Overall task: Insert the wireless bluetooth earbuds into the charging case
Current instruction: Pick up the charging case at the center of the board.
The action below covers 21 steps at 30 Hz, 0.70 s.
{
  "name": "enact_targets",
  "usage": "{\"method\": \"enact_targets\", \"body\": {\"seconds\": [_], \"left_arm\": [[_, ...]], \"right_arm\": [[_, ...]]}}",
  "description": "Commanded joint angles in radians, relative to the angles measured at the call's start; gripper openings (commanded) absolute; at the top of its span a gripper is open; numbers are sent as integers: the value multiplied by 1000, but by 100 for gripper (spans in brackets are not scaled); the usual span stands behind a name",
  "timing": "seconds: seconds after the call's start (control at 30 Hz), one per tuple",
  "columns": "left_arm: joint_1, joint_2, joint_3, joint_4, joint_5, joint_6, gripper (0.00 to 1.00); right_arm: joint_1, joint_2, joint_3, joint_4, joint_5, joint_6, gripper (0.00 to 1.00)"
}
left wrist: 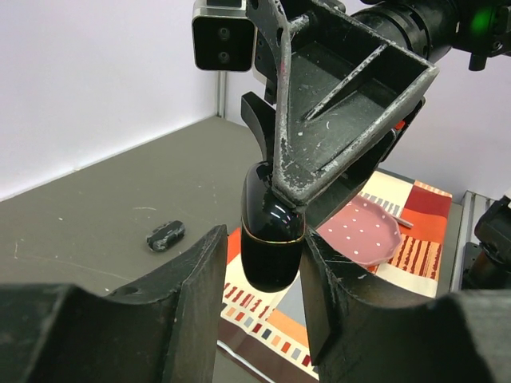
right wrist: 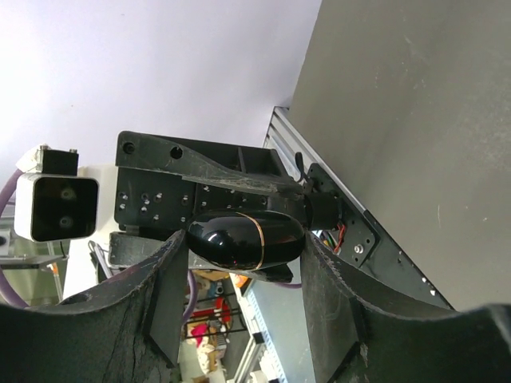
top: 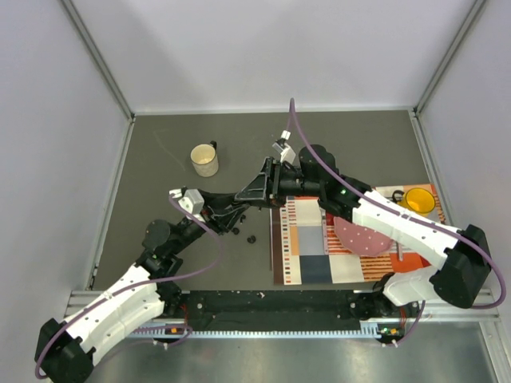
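The grey table [top: 367, 148] carries a cream mug [top: 204, 159], a striped mat [top: 307, 255] and black earbuds [top: 251, 238].

top: high, looking down on table [top: 359, 144] | wrists: close, facing each other | shared: charging case [left wrist: 271, 239]

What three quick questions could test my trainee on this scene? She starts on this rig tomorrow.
1. True or false: the charging case lies on the table.
2. Which tool grips it? A left only; B right only; C both.
3. Fill in: the pink plate sits on the patterned ____.
Key: 1 false; 2 B, right tool; 3 mat.
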<state>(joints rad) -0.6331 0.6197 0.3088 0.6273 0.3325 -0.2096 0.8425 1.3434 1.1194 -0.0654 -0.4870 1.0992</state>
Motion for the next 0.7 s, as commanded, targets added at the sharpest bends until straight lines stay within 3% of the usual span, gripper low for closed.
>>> {"method": "enact_targets", "body": {"seconds": [0.0,0.2,0.23,0.33,0.47,0.5,0.6,0.63,0.67], "left_arm": [[-4,-9,26,55,13,4,44],[-4,-9,10,89,10,-4,40],[-4,-6,9,91,14,-2,30],[-4,-5,7,94,14,-4,23],[-4,-6,3,103,17,-4,0],[-4,-9,0,103,19,-4,0],[-4,-14,-10,115,4,-14,0],[-2,-21,-14,123,-3,-20,0],[-4,-28,-20,132,-7,-27,0]], "right_arm": [[10,-26,53,2,4,-21,3],[12,-20,51,10,2,-10,4],[10,-17,49,10,-1,-10,4],[10,-15,51,9,2,-9,4],[10,-12,51,1,5,-12,7],[10,-12,51,3,5,-12,8],[10,-15,60,-5,10,-39,29],[10,-16,63,-13,14,-56,47],[9,-23,66,-19,25,-79,55]]}}
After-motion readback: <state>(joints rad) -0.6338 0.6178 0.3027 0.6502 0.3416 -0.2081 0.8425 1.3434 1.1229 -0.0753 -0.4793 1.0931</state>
